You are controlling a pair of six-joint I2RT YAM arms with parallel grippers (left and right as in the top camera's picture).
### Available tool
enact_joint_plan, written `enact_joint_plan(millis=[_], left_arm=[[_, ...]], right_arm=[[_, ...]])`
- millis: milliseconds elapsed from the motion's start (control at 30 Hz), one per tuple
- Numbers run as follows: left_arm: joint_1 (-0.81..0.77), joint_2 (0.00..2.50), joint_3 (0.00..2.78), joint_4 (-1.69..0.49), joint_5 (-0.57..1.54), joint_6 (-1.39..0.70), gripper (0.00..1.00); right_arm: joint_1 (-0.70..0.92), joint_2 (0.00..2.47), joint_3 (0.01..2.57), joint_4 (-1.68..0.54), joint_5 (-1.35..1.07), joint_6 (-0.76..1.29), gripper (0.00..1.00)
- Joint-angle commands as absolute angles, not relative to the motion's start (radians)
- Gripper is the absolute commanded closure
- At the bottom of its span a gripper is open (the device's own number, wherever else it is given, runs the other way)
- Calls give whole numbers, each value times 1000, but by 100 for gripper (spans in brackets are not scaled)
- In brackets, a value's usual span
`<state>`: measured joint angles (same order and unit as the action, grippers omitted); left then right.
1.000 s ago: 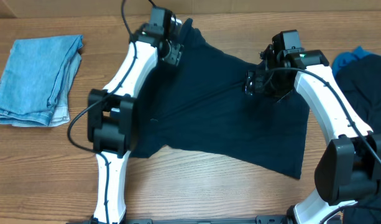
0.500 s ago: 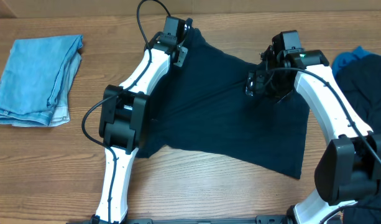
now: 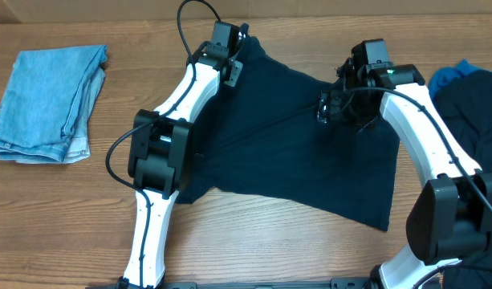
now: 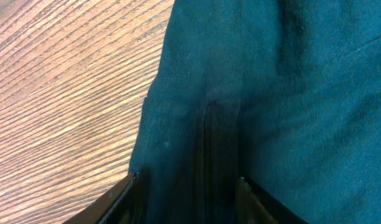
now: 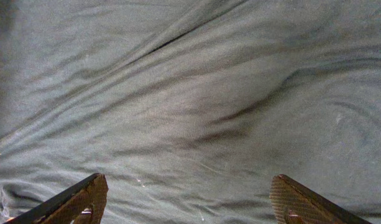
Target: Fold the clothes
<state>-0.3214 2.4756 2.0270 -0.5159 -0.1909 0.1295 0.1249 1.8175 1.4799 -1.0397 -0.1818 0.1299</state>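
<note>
Wooden table [image 3: 61,229] carries a navy shirt [image 3: 294,152], spread flat, creased diagonally.

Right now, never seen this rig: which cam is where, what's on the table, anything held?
Two white robot arms work at a wooden table. The wide picture is from above; each close-up is from a wrist camera looking past its own tool. A dark shirt lies spread mid-table, a folded light-blue garment far left, more clothes at the right edge. The left tool has shirt fabric bunched between its fingers; whether it grips is unclear. The right tool is open over the shirt, holding nothing.
</note>
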Motion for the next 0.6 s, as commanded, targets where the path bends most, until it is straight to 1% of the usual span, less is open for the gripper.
enact_joint_plan(millis=[0,167,233,300,333,567], left_arm=[[-335,2498,2028,-519,-191,127,49],[-341,2498,2023,-522,-155,127,44],[-341,2498,2023,-520,-164,127,45],[-341,2498,2022,-523,-164,127,53],[-341,2498,2018,-522,-164,127,55],[-341,2498,1988,-497,-164,127,55]], right_arm=[[122,1814,1489,-1034,-176,126,12],[122,1814,1489,-1033,-176,126,12],[122,1814,1489,-1033,-176,126,12],[122,1814,1489,-1034,-176,126,12],[122,1814,1489,-1034,-176,126,12],[122,1814,1489,-1038,-176,126,12]])
